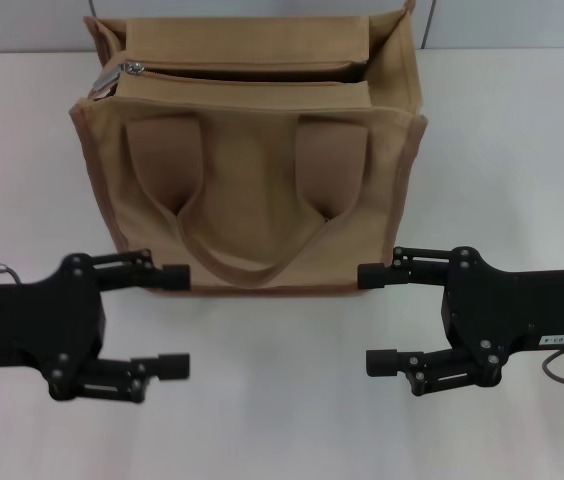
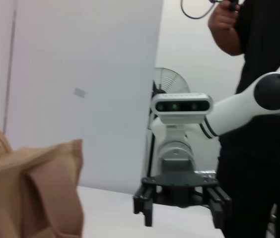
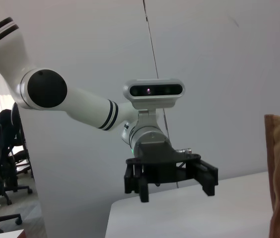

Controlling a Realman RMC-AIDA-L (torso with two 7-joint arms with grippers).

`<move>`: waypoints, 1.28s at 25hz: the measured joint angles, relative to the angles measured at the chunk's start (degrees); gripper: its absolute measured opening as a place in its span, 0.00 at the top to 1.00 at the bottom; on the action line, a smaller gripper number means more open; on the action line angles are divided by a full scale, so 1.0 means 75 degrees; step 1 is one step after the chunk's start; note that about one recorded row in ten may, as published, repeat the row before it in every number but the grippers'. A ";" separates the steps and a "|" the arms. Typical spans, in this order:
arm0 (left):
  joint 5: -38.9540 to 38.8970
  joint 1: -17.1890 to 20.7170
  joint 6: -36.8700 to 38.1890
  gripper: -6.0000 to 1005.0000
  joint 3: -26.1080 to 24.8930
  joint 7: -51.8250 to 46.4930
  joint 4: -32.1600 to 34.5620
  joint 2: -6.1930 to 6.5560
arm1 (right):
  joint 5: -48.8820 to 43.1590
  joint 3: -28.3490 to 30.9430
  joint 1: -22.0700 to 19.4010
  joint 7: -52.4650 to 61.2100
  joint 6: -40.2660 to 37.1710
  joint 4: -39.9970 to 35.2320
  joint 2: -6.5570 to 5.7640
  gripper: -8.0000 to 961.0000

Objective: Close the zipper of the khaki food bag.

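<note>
Nearest the robot, the left claw [image 1: 174, 322] and the right claw [image 1: 380, 318] hover over the white tabletop [image 1: 282, 420] just in front of the khaki food bag [image 1: 252, 180], both with fingers spread and holding nothing. The bag stands upright, handles drooping down its front. Beyond them, along the bag's top panel, the zipper [image 1: 252, 72] lies open, its silver pull [image 1: 132, 68] at the bag's left end. A sound approach would be steadying the bag's left end, then pinching the pull squarely and drawing it straight along the track toward the right end.
</note>
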 joint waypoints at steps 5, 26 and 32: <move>-0.0001 0.0170 0.0011 0.17 -0.0841 0.0004 0.0034 0.0103 | 0.0000 0.0000 -0.0018 0.0000 0.0005 0.0012 0.0000 0.15; 0.0030 0.0048 -0.3487 0.17 -0.3248 0.0738 0.0392 -0.0287 | 0.0036 0.0000 -0.0075 0.0002 -0.0044 0.0021 0.0000 0.15; 0.0031 -0.0247 -0.3777 0.18 -0.3256 0.0775 0.0317 -0.0423 | 0.0036 -0.0001 -0.0083 0.0012 -0.0033 0.0083 0.0001 0.15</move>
